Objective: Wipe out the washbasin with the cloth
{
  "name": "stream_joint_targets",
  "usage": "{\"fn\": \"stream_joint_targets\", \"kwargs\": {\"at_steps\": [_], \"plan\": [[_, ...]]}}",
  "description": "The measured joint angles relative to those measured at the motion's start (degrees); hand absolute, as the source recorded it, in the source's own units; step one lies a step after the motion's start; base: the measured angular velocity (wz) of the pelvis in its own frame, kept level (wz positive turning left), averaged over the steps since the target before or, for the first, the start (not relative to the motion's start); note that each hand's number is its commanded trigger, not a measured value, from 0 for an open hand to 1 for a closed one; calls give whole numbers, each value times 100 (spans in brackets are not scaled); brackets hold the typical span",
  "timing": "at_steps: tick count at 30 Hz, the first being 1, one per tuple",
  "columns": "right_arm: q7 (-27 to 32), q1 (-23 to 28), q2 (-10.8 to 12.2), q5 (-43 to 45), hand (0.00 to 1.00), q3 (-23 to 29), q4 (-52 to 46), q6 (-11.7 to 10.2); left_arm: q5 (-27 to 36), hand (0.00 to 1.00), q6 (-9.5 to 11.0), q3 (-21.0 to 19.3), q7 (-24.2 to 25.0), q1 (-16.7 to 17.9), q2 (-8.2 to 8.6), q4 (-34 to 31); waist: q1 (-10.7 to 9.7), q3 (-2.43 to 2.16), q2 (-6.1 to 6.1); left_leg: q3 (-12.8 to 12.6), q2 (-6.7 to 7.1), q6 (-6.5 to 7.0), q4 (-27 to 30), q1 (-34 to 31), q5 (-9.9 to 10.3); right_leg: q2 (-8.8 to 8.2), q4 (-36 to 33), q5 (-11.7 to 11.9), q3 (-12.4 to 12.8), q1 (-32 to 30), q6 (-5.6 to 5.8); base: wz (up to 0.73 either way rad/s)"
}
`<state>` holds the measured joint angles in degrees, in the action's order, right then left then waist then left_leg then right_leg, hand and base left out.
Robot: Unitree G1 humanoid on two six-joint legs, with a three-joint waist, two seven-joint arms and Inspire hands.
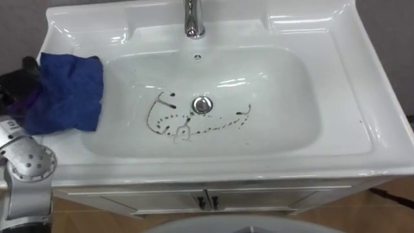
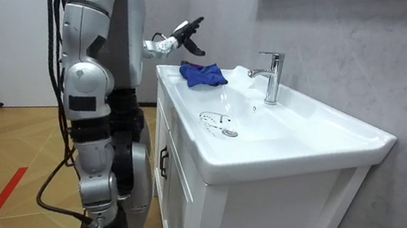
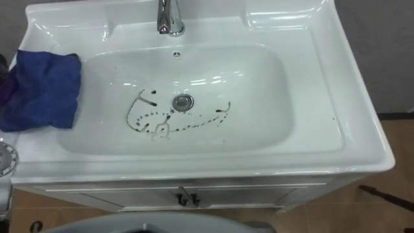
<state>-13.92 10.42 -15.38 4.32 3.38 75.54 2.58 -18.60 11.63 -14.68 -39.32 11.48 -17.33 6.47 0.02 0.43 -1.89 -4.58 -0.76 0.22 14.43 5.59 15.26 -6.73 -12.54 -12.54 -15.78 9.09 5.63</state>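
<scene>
Blue cloth (image 1: 65,90) on basin (image 1: 349,97) rim, dark marks (image 1: 194,123) by drain (image 1: 202,104), room view shows left hand (image 2: 187,35) raised beside cloth, fingers loose, empty.

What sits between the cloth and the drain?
Bare white basin slope, then dark marks just left of the drain; the cloth lies on the left rim. Both eye views show it.
</scene>
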Motion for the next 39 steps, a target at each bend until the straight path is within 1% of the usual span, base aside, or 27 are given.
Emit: {"fn": "stream_joint_targets", "kwargs": {"at_steps": [1,3,4,8,11,13,14,16,17,19,20,23,25,27,29,32,35,39], "plan": [[2,-16,8,1,0,0,16,31,-41,0,-28,41,5,-12,54,107,-6,3,8,0,-2,-1,-30,0,1,6,0,0,6,-2,0,-4],[10,-36,29,2,0,-2,14,80,-153,0,-76,71,12,-23,107,299,-24,3,17,-1,-5,-3,-49,1,-1,15,2,1,20,-13,-1,0],[12,-33,41,0,0,-5,13,104,-172,0,-124,141,13,-23,108,367,-22,-2,31,-4,-7,-4,-53,2,-2,20,3,1,31,-19,-1,0],[16,-34,50,2,0,-57,-33,125,-174,0,-138,225,44,-21,130,435,18,-10,68,-37,-7,-9,-52,8,-16,30,-6,4,134,-86,-6,-7],[19,-42,57,59,0,-105,-82,126,-164,0,-181,264,165,-20,131,566,22,-18,102,-46,-7,-7,15,3,-20,28,-9,5,134,-93,-9,-8],[8,-67,63,68,0,-106,-82,131,-162,0,-264,329,266,-21,131,681,18,-36,115,-14,-7,-7,23,2,-20,28,-8,7,130,-93,-12,0],[7,-75,68,68,0,-106,-81,135,-160,0,-272,354,284,-21,131,719,20,-43,123,-12,-7,-7,23,3,-20,29,-8,7,131,-91,-12,0],[11,-117,98,69,0,-106,-78,210,-151,0,-278,388,386,-60,181,1001,15,-47,160,-12,-8,-7,35,10,-20,30,-8,8,129,-77,-13,0],[8,-126,104,75,0,-104,-78,222,-150,0,-283,387,411,-74,205,1088,9,-42,155,-13,-9,-7,39,8,-20,30,-8,9,128,-78,-14,0],[7,-142,131,78,0,-100,-75,249,-113,0,-295,385,541,-99,331,1302,6,-35,157,-5,-10,-7,40,-1,-19,31,-7,11,128,-82,-18,0],[6,-142,139,78,0,-99,-74,253,-112,0,-295,385,572,-99,353,1318,7,-33,155,-2,-12,-8,40,-2,-19,33,-7,11,128,-82,-18,0],[-3,-156,164,82,0,-99,-70,260,-112,0,-295,368,655,-117,360,1344,8,-21,129,6,-46,-14,17,-4,-14,71,-7,34,131,-87,-56,-2],[-15,-158,164,83,0,-99,-62,290,-113,0,-296,367,682,-136,372,1410,0,-22,105,9,-64,-23,1,-14,-12,89,-8,37,130,-88,-61,-5],[-88,-149,164,84,0,-99,-58,332,-113,0,-297,367,732,-137,403,1425,-4,-27,84,12,-66,-28,0,-22,-14,93,-8,40,130,-90,-65,0],[-182,-135,168,81,0,-102,-42,384,-114,0,-297,367,750,-137,453,1446,-11,-44,62,7,-65,-27,9,-22,-15,93,-10,51,131,-92,-83,0],[-230,-136,172,81,0,-106,-42,386,-116,0,-303,370,762,-137,462,1543,-26,-42,62,-2,-63,-27,11,-13,-16,93,-9,53,131,-92,-88,0],[-243,-141,170,79,0,-110,-22,384,-186,0,-344,368,823,-143,463,1544,-16,-44,58,-2,-64,-28,-1,-5,-17,96,-9,53,135,-95,-87,0],[-249,-133,169,79,0,-99,-25,406,-327,0,-460,370,883,-143,462,1542,-32,-48,78,-5,-61,-29,-2,-3,-20,98,-7,53,150,-92,-87,0]]}}
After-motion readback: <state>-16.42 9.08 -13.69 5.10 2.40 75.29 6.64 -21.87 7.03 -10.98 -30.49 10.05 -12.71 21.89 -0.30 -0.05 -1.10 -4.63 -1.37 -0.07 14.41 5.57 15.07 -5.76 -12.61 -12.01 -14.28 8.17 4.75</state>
